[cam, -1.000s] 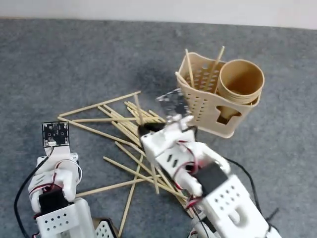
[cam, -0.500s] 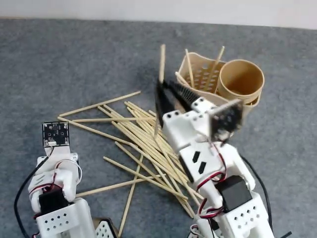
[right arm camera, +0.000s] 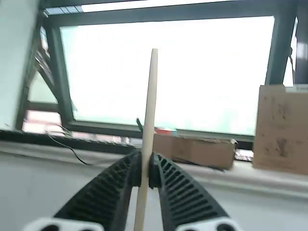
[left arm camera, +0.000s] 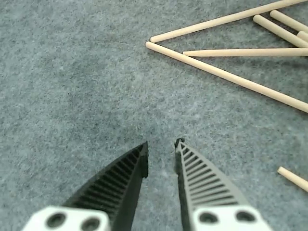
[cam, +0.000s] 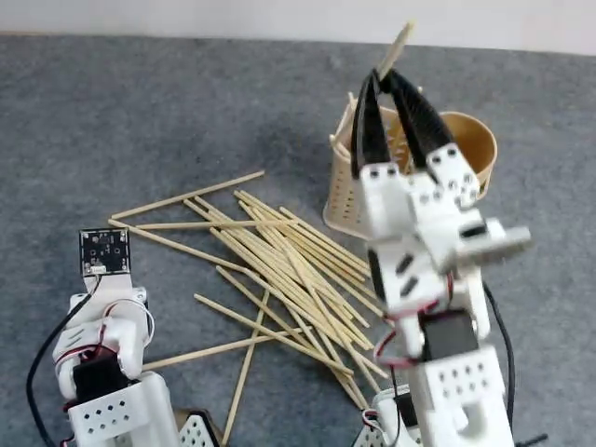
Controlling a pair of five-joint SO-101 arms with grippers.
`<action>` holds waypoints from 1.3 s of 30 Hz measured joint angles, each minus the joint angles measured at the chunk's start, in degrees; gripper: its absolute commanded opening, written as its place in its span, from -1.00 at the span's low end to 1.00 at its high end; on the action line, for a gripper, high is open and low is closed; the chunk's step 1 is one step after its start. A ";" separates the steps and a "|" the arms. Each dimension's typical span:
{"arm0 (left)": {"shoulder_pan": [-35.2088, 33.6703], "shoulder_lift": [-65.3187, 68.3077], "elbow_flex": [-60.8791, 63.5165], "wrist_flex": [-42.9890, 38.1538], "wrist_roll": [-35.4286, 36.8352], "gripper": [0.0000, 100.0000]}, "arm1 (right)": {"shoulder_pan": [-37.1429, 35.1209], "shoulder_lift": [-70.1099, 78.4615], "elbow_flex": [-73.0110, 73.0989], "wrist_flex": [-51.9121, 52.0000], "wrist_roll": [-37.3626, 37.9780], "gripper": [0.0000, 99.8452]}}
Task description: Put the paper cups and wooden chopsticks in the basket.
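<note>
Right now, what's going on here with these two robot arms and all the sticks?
The right gripper is shut on one wooden chopstick, raised off the table by the basket, which already holds the paper cups. Many more chopsticks lie in a loose pile on the grey surface. The left gripper hangs slightly open over bare surface near the pile's edge, holding nothing.

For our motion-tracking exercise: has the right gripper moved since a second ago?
Yes. The right gripper, shut on a chopstick, swung from the pile toward the basket.
</note>
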 measured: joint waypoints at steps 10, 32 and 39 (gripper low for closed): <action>0.00 0.00 0.00 0.00 0.00 -0.78 | 6.68 13.27 -3.16 -0.88 0.35 -0.98; 0.00 0.00 0.00 0.00 0.00 -0.78 | 3.43 16.09 -11.69 30.86 0.35 -0.75; 0.00 0.00 0.00 0.00 0.00 -0.78 | -1.76 16.09 -17.58 44.84 0.35 -0.75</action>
